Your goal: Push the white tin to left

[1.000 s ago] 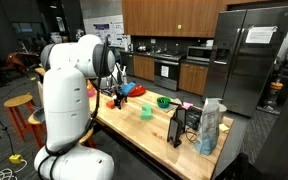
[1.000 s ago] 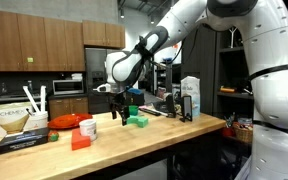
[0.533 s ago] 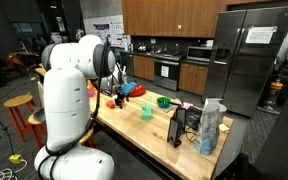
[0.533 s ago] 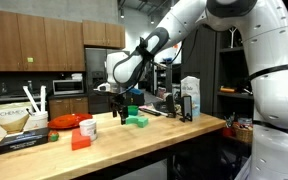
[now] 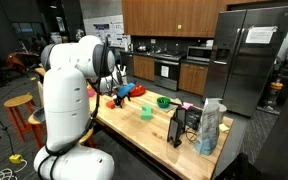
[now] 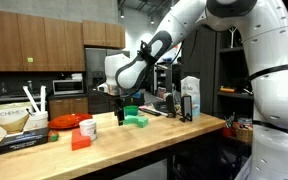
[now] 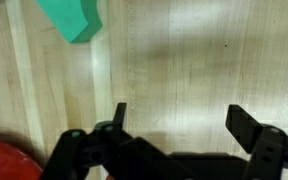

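The white tin (image 6: 88, 127) is a small squat cylinder standing on the wooden table (image 6: 174, 131), just in front of a red bowl (image 6: 64, 121). My gripper (image 6: 120, 115) hangs over the table to the right of the tin, apart from it, beside a green block (image 6: 136, 118). In the wrist view the gripper (image 7: 182, 120) is open and empty over bare wood, with the green block (image 7: 72, 18) at the top and the red bowl's edge (image 7: 4, 160) at the bottom left. The tin is out of the wrist view.
A red block (image 6: 81, 140) and a black tray (image 6: 24, 141) lie near the table's front left. A Chemex box (image 6: 9, 120) stands behind. Black speakers and a bag (image 6: 189, 98) stand to the right. A green bowl (image 5: 164, 101) and a cream cup (image 5: 146, 112) sit on the table.
The gripper has turned slightly. The tin and the other objects have not moved.
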Controlling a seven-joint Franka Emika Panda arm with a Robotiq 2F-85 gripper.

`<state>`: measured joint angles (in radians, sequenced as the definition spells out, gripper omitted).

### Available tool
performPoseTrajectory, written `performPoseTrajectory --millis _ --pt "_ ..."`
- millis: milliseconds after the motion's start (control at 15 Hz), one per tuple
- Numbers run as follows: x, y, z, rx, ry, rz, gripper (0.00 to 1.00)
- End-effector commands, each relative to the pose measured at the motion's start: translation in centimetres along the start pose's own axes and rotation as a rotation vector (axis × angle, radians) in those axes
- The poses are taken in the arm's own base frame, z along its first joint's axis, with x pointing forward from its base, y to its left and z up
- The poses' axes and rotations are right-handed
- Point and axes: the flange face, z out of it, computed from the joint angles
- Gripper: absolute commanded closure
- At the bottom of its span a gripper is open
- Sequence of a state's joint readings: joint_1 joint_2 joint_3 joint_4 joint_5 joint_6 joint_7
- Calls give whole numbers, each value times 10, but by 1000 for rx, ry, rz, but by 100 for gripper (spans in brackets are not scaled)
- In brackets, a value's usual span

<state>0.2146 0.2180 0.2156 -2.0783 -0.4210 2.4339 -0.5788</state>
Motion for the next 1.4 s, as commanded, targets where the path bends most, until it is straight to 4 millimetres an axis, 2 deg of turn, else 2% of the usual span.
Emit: performPoseTrajectory --millis 0,533,1000,1333 --pt "0 -6 -3 -6 -50 115 0" --pt "13 -19 -6 26 -70 359 0" --pt "13 -21 1 30 -74 327 0" --pt "9 -18 -5 13 -49 312 0"
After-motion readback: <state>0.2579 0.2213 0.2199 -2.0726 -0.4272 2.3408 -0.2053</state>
